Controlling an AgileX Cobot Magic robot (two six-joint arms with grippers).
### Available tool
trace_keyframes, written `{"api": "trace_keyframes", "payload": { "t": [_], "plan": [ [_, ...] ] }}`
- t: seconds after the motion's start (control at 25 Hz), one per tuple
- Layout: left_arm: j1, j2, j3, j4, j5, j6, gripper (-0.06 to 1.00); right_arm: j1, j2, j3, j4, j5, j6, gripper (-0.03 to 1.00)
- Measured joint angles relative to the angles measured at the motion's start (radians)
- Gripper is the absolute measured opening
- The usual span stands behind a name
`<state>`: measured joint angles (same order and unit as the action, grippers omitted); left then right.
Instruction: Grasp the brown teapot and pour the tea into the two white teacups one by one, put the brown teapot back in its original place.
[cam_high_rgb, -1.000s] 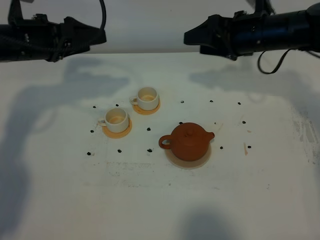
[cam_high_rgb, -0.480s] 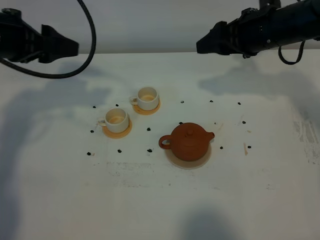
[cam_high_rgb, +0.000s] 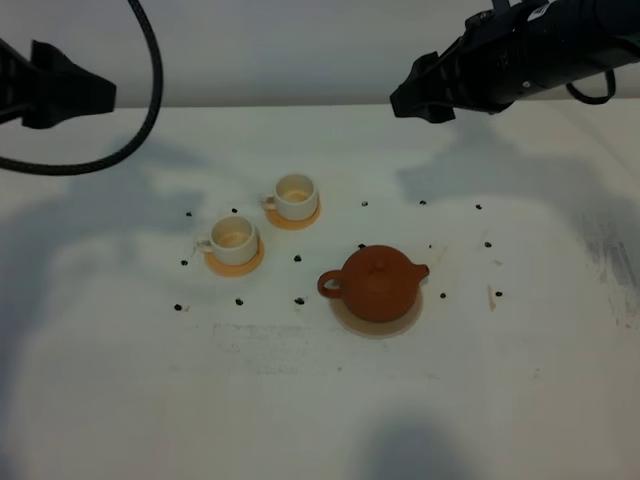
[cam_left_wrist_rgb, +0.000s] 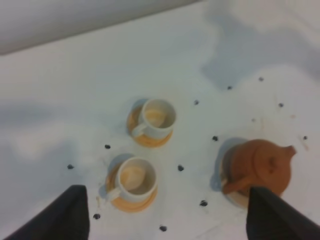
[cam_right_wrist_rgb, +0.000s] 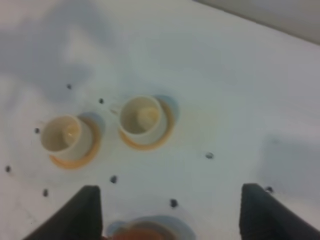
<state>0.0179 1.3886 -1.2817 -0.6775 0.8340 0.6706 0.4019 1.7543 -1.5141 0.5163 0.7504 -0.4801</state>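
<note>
The brown teapot (cam_high_rgb: 378, 283) stands upright on its pale beige coaster (cam_high_rgb: 372, 322), right of the table's middle, spout to the right and handle to the left. The two white teacups (cam_high_rgb: 297, 196) (cam_high_rgb: 234, 239) stand on orange-tan coasters to its left. My left gripper (cam_high_rgb: 88, 95) hangs high at the far left, open and empty. In the left wrist view its fingers (cam_left_wrist_rgb: 70, 215) frame both cups (cam_left_wrist_rgb: 159, 118) (cam_left_wrist_rgb: 135, 176) and the teapot (cam_left_wrist_rgb: 262, 167). My right gripper (cam_high_rgb: 413, 93) hovers high behind the teapot, open and empty; the right wrist view shows both cups (cam_right_wrist_rgb: 142, 116) (cam_right_wrist_rgb: 65, 134).
Small black dots (cam_high_rgb: 298, 259) are scattered on the white table (cam_high_rgb: 300, 400) around the cups and teapot. A black cable (cam_high_rgb: 140, 120) loops from the left arm. The arms cast shadows across the far part of the table.
The left arm has pulled back towards the left edge. The right arm has shifted a little right and tilted down. Teapot and cups have not moved.
</note>
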Motion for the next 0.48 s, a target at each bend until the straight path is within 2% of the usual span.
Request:
{"api": "trace_keyframes", "payload": {
  "t": [0.2,0.48],
  "plan": [
    [0.0,-0.142,0.058,0.008,-0.017,-0.029,0.6,0.0,-0.022,0.0,-0.099,0.01,0.053,0.56],
    [0.0,-0.37,0.318,0.117,-0.109,-0.107,0.6,0.007,-0.023,0.0,-0.114,0.056,0.067,0.56]
  ]
}}
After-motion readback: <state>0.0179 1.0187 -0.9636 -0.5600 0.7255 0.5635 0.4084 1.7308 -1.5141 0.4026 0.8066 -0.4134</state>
